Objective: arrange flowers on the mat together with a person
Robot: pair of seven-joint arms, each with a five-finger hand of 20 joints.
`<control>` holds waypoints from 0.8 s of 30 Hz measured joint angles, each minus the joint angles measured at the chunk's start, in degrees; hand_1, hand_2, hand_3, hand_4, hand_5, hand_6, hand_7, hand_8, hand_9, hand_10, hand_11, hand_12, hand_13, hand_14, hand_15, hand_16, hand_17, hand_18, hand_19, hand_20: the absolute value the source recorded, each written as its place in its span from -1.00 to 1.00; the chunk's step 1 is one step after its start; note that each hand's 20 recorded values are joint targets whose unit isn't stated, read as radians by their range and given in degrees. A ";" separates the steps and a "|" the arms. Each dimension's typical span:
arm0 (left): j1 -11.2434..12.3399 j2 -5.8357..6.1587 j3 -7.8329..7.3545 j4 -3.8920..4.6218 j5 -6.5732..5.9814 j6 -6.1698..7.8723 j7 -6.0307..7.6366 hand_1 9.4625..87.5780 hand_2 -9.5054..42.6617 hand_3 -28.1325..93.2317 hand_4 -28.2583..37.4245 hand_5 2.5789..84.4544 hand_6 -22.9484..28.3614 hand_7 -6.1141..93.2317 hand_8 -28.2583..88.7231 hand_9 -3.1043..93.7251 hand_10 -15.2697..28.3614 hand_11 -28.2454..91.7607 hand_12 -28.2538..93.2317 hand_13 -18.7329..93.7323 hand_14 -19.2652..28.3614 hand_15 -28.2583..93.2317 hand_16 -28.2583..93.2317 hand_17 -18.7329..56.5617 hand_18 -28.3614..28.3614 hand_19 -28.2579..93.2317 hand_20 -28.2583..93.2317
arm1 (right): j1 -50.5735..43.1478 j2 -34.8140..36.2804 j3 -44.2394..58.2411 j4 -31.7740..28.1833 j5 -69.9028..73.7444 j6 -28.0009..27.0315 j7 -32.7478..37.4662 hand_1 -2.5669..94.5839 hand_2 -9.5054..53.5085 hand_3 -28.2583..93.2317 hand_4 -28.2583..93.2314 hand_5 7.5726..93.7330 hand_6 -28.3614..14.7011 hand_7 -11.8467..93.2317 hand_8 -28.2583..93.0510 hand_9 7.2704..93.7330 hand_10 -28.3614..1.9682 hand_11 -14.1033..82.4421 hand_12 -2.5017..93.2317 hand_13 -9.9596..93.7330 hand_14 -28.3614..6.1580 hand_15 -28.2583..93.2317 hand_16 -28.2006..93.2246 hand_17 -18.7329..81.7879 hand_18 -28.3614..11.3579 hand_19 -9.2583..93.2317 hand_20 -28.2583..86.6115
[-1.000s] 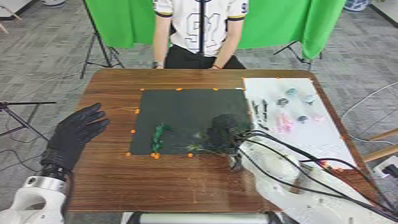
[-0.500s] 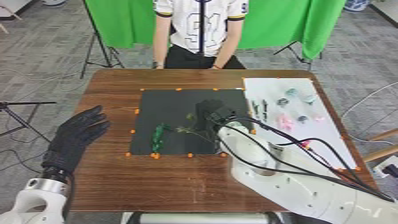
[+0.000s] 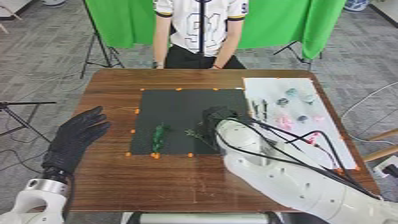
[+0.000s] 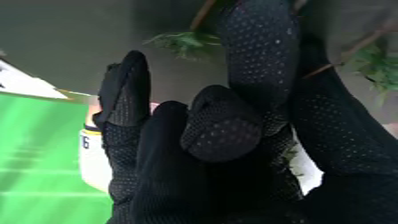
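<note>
Black cables (image 3: 332,145) cross the sheet (image 3: 269,87) beside the mat (image 3: 178,110).

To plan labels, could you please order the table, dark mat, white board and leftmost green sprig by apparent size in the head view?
1. Table
2. Dark mat and white board, too alike to rank
3. Leftmost green sprig

Your left arm (image 3: 34,201) comes in from the near left corner, its hand (image 3: 76,135) reaching forward, fingers straight and slightly apart from the thumb. Your right arm (image 3: 289,176) slants forward and inward from the near right, its hand (image 3: 218,114) over the middle of the bench (image 3: 169,187).
</note>
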 measured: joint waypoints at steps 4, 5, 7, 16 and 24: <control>-0.09 0.00 0.04 0.03 0.00 -0.03 -0.17 -0.47 -0.71 0.63 -0.87 -0.13 0.07 -0.49 -0.67 -0.24 0.23 -0.10 -0.26 -0.15 0.41 0.09 -0.56 -0.62 0.72 0.28 -0.36 | -1.09 -1.62 0.70 0.00 0.29 0.54 0.00 -0.46 -0.50 0.76 -0.93 0.99 0.41 0.08 -0.66 0.97 0.32 0.54 -0.21 0.94 0.35 0.87 -0.09 0.25 -0.59 0.87 -0.03; -0.14 0.00 0.07 0.04 0.00 -0.04 -0.23 -0.47 -0.71 0.63 -0.88 -0.13 0.07 -0.49 -0.67 -0.23 0.23 -0.10 -0.26 -0.15 0.41 0.09 -0.56 -0.62 0.72 0.28 -0.36 | -1.30 -2.03 0.85 0.00 0.38 0.68 0.00 -0.47 -0.50 0.76 -0.93 0.99 0.41 0.08 -0.65 0.98 0.32 0.54 -0.21 0.95 0.35 0.87 -0.09 0.26 -0.60 0.88 -0.04; -0.24 0.00 0.13 0.06 0.00 -0.04 -0.35 -0.47 -0.71 0.63 -0.88 -0.13 0.07 -0.49 -0.67 -0.23 0.23 -0.10 -0.26 -0.15 0.41 0.09 -0.56 -0.62 0.72 0.28 -0.36 | -1.62 -2.84 1.11 0.06 0.55 0.90 0.02 -0.47 -0.50 0.76 -0.93 0.99 0.41 0.07 -0.65 0.98 0.33 0.53 -0.21 0.95 0.36 0.86 -0.09 0.26 -0.60 0.88 -0.05; -0.72 0.14 0.56 0.12 0.00 -0.04 -0.54 -0.47 -0.71 0.63 -0.88 -0.13 0.07 -0.49 -0.67 -0.23 0.23 -0.10 -0.26 -0.15 0.42 0.09 -0.56 -0.62 0.72 0.28 -0.36 | -0.97 -6.01 0.96 2.82 1.34 2.96 1.36 -0.48 -0.47 0.75 -0.92 1.00 0.40 0.03 -0.63 1.00 0.40 0.55 -0.29 1.00 0.46 0.83 -0.10 0.32 -0.56 0.91 -0.13; -1.17 0.14 0.67 0.22 0.00 -0.09 -0.86 -0.47 -0.71 0.63 -0.88 -0.13 0.07 -0.49 -0.67 -0.23 0.23 -0.10 -0.26 -0.15 0.41 0.09 -0.56 -0.62 0.72 0.28 -0.36 | -0.64 -7.35 2.68 5.05 3.46 3.39 4.53 -0.49 -0.42 0.74 -0.93 0.96 0.35 -0.02 -0.64 1.00 0.40 0.54 -0.32 1.00 0.46 0.82 -0.10 0.32 -0.55 0.92 -0.16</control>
